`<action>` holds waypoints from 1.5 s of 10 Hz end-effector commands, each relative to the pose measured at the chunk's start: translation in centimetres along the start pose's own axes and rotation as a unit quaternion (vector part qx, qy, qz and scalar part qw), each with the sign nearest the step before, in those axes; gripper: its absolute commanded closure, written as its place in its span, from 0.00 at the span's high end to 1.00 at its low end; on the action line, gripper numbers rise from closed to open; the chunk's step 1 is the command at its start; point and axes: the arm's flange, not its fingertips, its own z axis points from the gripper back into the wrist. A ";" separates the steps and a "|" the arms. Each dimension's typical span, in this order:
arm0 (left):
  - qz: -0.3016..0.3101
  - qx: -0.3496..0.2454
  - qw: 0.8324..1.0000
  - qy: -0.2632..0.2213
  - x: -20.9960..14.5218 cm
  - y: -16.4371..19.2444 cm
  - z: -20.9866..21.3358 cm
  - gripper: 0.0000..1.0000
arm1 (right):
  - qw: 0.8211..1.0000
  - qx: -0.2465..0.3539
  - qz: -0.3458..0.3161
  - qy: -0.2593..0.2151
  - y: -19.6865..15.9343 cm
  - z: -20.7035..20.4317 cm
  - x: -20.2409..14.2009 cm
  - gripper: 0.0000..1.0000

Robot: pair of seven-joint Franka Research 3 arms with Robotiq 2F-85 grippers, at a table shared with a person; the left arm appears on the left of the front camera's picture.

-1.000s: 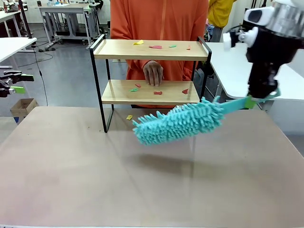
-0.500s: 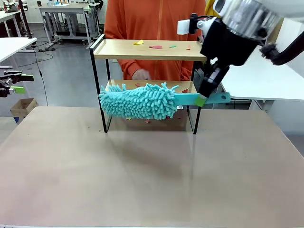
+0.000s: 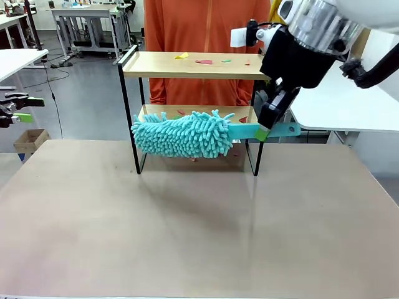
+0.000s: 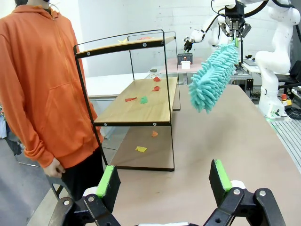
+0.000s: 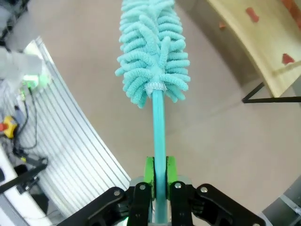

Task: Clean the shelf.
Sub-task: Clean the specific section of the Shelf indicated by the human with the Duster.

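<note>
The shelf (image 3: 156, 65) stands at the far middle of the table (image 3: 187, 237), directly in front of a person in an orange hooded top (image 3: 206, 25). The right hand (image 3: 262, 132) is clamped on the handle of a turquoise microfibre duster (image 3: 184, 134), its green pads pressed against both sides of the handle in the right wrist view. The duster head lies roughly level, in front of the lower board as seen from the front. The left wrist view shows it hanging above the table on the robot's side of the rack, apart from the frame and not touching either board. The left hand (image 4: 163, 181) holds nothing, its fingers spread wide, well off to the robot's left of the work. Findings on the boards: the top board carries four paper scraps, one yellow (image 3: 181, 56), two red and one green. The lower board carries several red scraps and one green scrap (image 4: 144, 100). More scraps, orange (image 4: 154, 133), yellow and red (image 4: 140, 149), lie on the table beneath the rack. Assessment: the tool is in hand and brought up to the lower tier, but neither board looks cleaned. Both tiers are yet to be swept, and the duster must first move inward over the lower board to reach the scraps there.
</note>
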 end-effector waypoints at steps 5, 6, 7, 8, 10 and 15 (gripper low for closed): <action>-0.001 -0.002 1.000 -0.004 0.3 -0.2 0.0 1.00 | 0.979 -0.102 -0.161 -0.066 4.3 -3.2 5.8 0.13; -0.001 -0.002 1.000 -0.004 0.3 -0.2 0.0 1.00 | 0.975 -0.101 -0.187 -0.070 4.2 -4.0 7.2 0.13; -0.001 -0.002 1.000 -0.004 0.3 -0.2 0.0 1.00 | 0.968 -0.123 -0.206 -0.079 4.0 -4.9 8.7 0.13; -0.001 -0.002 1.000 -0.004 0.3 -0.2 0.0 1.00 | 0.960 -0.134 -0.231 -0.085 3.6 -5.6 10.5 0.13; -0.001 -0.002 1.000 -0.004 0.3 -0.2 0.0 1.00 | 0.952 -0.129 -0.257 -0.107 3.4 -6.5 13.5 0.13; -0.001 -0.002 1.000 -0.004 0.3 -0.2 0.0 1.00 | 0.955 -0.097 -0.263 -0.096 2.6 -6.8 13.5 0.13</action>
